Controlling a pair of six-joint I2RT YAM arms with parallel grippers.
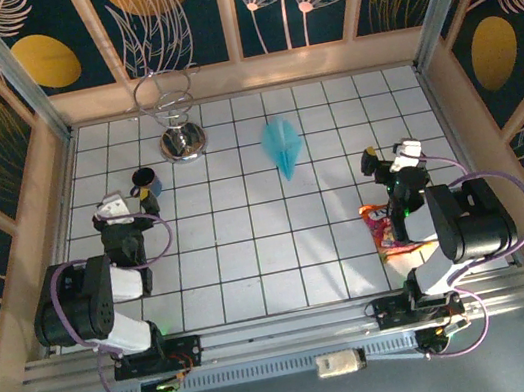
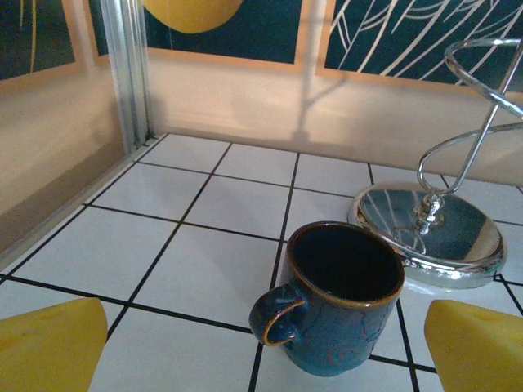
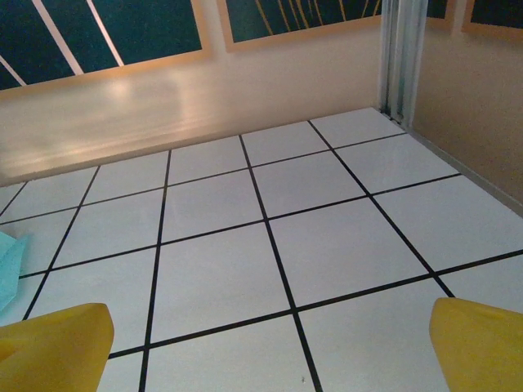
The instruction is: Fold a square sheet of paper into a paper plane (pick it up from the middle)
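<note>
The left gripper (image 2: 261, 359) has its two yellow fingertips (image 2: 49, 343) spread wide at the bottom corners of the left wrist view, holding nothing. A dark blue mug (image 2: 343, 302) stands upright just ahead of the gap between them, handle turned toward the left finger; whether a finger touches it cannot be told. Beyond the mug and toward the right finger sits a chrome wire stand (image 2: 429, 233) on a round mirrored base.

The right gripper (image 3: 265, 351) is likewise spread wide and bare, with only white tiles between its fingertips (image 3: 478, 343). A light-blue sliver of the paper plane (image 3: 8, 265) shows ahead of its left finger.

From above, the paper plane (image 1: 282, 145) lies flat as a narrow dart, slightly ahead of both grippers and between them, nearer the right gripper (image 1: 387, 156). The mug (image 1: 146, 184) sits just in front of the left gripper (image 1: 131, 204), and the stand (image 1: 176, 120) is farther out. An orange-red snack packet (image 1: 390, 229) lies behind the right fingers, beside that arm.

The table (image 1: 251, 249) is white tile with black lines, ringed by a pale wooden wall and dark teal panels with leaf and flower drawings.
</note>
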